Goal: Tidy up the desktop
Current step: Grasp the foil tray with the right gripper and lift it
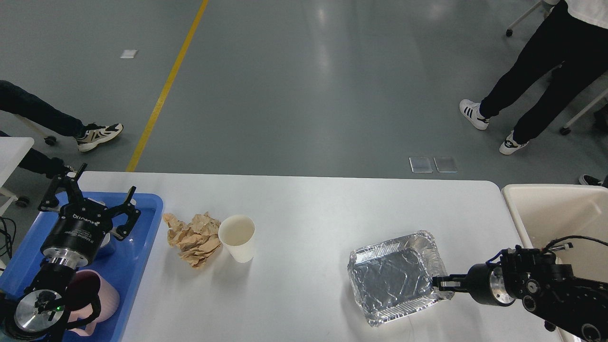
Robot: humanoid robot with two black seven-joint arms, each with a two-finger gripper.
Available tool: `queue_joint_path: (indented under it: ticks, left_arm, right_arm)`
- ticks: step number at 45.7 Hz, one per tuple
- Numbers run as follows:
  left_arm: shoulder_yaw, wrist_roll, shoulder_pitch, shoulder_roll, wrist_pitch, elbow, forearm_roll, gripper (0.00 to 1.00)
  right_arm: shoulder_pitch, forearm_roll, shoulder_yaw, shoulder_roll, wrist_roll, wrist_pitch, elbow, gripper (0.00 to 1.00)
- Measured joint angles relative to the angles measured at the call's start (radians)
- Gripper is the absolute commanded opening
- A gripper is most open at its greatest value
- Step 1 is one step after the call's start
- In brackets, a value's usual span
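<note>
The white desktop (304, 209) fills the lower view. A silver foil tray (392, 278) sits at its front right, tipped up and turned. My right gripper (439, 283) is shut on the foil tray's right rim. A crumpled brown paper (192, 237) lies at the left, touching a white paper cup (237, 237) that stands upright beside it. My left gripper (90, 190) is open and empty above the blue tray (142, 237).
The blue tray at the left edge holds a pink cup (97, 297). A beige bin (555, 213) stands off the table's right end. People's legs (532, 80) stand on the grey floor beyond, at right and left.
</note>
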Motion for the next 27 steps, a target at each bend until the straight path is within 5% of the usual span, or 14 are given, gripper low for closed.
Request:
queue_joint_path:
  ticks: [16, 27]
  left_arm:
    - [0.0, 0.005, 0.0, 0.001, 0.001, 0.0, 0.0, 0.97]
    - [0.003, 0.009, -0.005, 0.001, 0.004, 0.0, 0.0, 0.97]
  right_arm:
    - [0.018, 0.085, -0.001, -0.078, -0.011, 0.064, 0.058, 0.0]
    - [0.109, 0.244, 0.008, -0.229, -0.047, 0.213, 0.125, 0.0]
